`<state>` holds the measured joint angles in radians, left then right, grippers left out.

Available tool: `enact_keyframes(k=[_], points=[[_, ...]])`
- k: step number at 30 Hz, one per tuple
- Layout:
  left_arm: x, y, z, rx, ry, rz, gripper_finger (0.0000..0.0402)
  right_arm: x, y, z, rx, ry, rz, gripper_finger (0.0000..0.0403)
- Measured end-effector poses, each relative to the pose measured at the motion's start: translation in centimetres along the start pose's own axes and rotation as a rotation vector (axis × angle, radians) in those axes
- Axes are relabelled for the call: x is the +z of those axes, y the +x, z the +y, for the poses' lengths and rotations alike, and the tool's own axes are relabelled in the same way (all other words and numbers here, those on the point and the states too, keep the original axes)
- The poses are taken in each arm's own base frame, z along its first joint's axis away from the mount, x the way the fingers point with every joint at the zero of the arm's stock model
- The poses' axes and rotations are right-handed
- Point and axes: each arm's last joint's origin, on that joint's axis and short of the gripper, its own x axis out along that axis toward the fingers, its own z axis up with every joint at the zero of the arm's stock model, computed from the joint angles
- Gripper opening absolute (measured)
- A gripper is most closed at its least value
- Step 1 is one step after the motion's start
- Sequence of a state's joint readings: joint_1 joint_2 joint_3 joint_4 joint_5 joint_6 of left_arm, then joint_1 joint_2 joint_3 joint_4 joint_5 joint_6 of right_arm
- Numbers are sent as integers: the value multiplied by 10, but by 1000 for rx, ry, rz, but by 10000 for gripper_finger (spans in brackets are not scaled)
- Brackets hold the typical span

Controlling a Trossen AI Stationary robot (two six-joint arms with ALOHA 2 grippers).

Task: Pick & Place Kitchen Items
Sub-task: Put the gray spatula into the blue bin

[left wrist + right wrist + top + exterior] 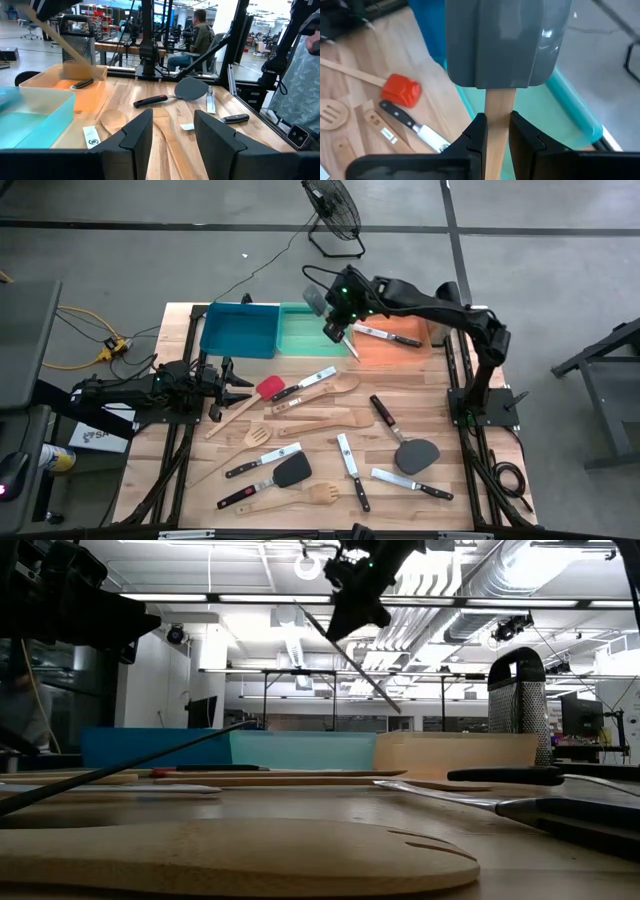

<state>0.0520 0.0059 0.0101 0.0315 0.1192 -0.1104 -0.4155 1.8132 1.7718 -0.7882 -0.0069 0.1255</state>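
The right gripper (337,330) hangs above the green bin (309,330), clamped on the wooden handle of a grey-headed spatula (507,45). The left gripper (238,381), fingers parted and empty, waits near the table's left edge. Other utensils (330,445) lie scattered across the wooden table (450,470).

No legible text or labels.

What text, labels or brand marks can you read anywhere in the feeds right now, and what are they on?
"SH", cut off: white box on the floor left of the table.
Knife tag: print too small to read.
White label on the table: round mark, unreadable.
Nothing else is legible.
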Motion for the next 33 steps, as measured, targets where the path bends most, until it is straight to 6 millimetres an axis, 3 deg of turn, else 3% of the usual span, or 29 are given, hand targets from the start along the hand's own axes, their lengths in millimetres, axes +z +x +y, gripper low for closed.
enact_keyframes(k=[9, 33], points=[[0, 0, 0, 0, 0, 0, 143, 1, 2, -11, 21, 32, 3, 43], [3, 0, 1, 29, -63, -37, 143, 3, 2, -7, 57, 44, -10, 43]])
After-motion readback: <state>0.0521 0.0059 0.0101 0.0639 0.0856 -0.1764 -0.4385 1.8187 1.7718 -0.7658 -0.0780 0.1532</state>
